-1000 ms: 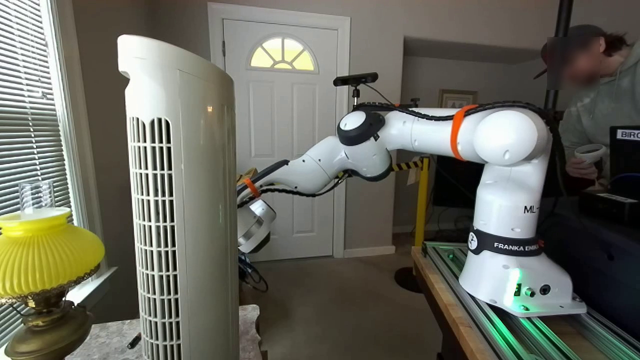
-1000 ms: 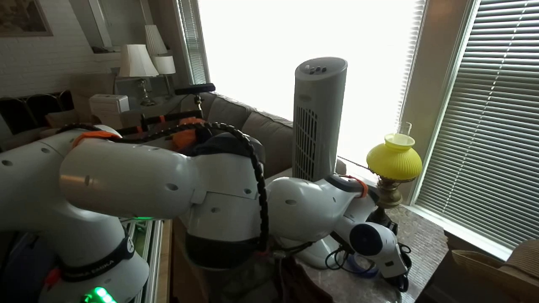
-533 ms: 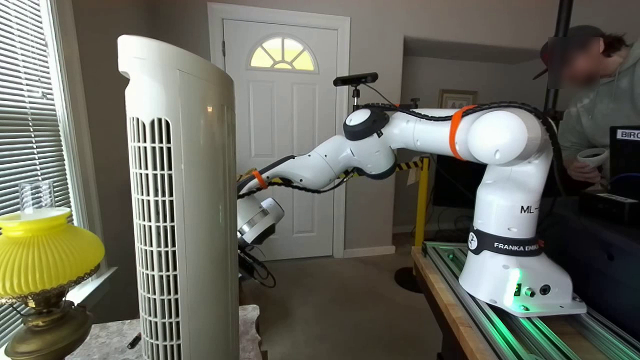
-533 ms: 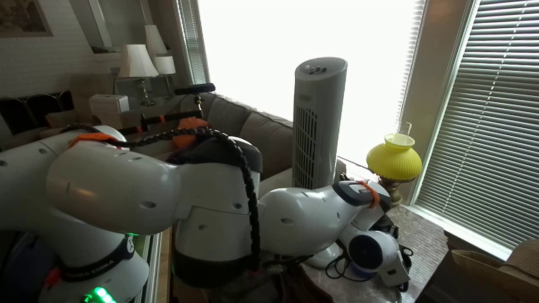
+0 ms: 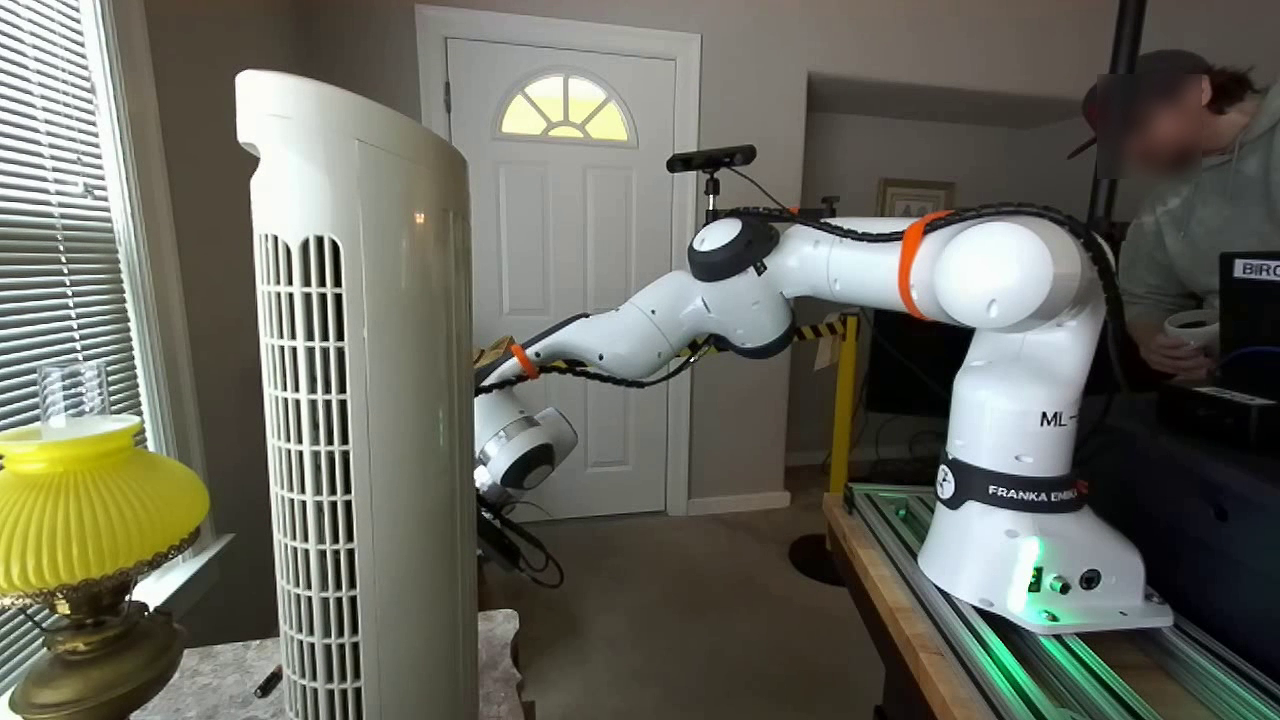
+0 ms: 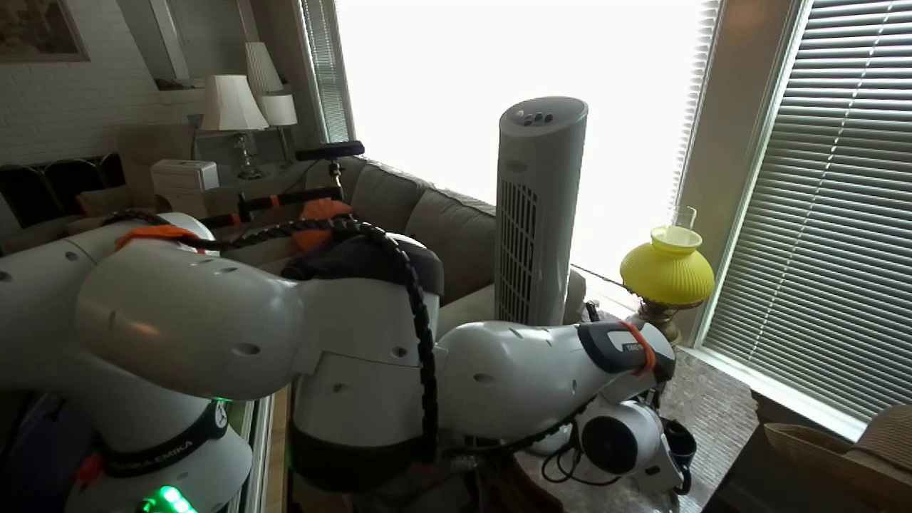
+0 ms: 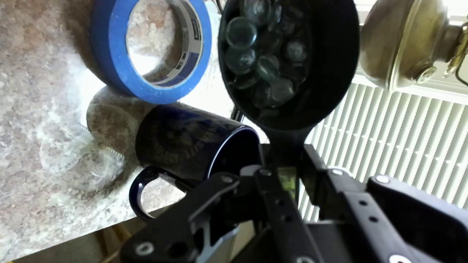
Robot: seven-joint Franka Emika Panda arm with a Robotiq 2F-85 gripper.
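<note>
Where its jaws clamp the handle (image 7: 287, 140), the gripper (image 7: 287, 155) holds one black scoop (image 7: 331, 60) of glass beads (image 7: 268, 67) above the surface (image 7: 44, 153). At left in the wrist view: dark blue mug (image 7: 181, 140), near; blue tape roll (image 7: 119, 60), far. At right: brass lamp base (image 7: 396, 45).

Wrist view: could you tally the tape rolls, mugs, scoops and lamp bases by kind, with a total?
Tape roll: 1
Mug: 1
Black scoop, held in the gripper: 1
Brass lamp base: 1
Total: 4
</note>
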